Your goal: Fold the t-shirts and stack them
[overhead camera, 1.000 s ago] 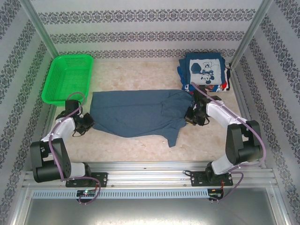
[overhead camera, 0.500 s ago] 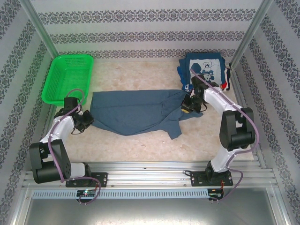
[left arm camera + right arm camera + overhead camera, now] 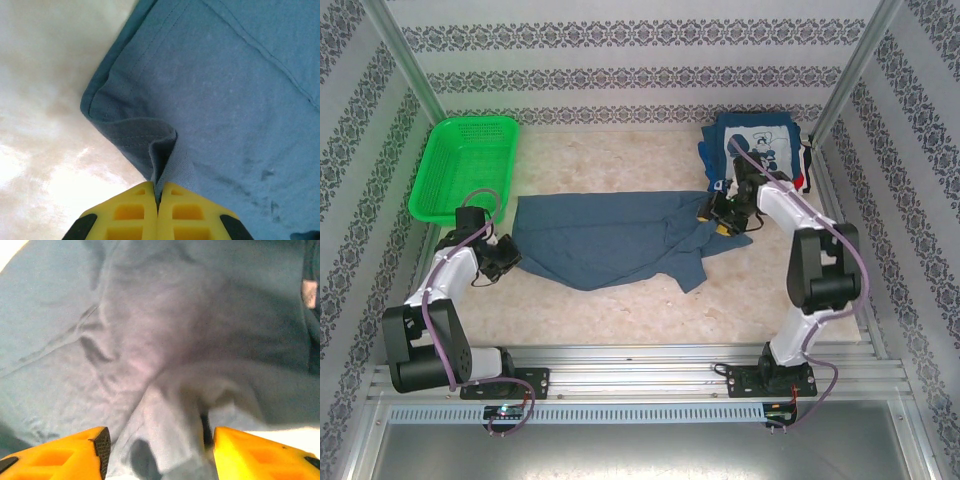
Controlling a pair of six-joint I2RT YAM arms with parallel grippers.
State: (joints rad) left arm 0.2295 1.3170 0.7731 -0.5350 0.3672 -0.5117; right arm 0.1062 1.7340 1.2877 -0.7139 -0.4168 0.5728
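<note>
The left gripper [image 3: 158, 191] stays pinched shut on a fold of the slate-blue t-shirt [image 3: 605, 240]. The right gripper [image 3: 159, 440] — fingers wide apart, a ridge of that cloth loose between them — has moved toward the navy stack [image 3: 757, 155] just beyond it. The cloth trailing behind it has drawn in, so flattening looks unfinished.

Overhead — wrist close-ups sharing shirt [image 3: 610, 240]

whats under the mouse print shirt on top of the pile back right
Navy cloth edges and red-white bits poke out beneath the mouse-print shirt, so more folded cloth lies below. How many pieces there are is hidden by the top shirt.
</note>
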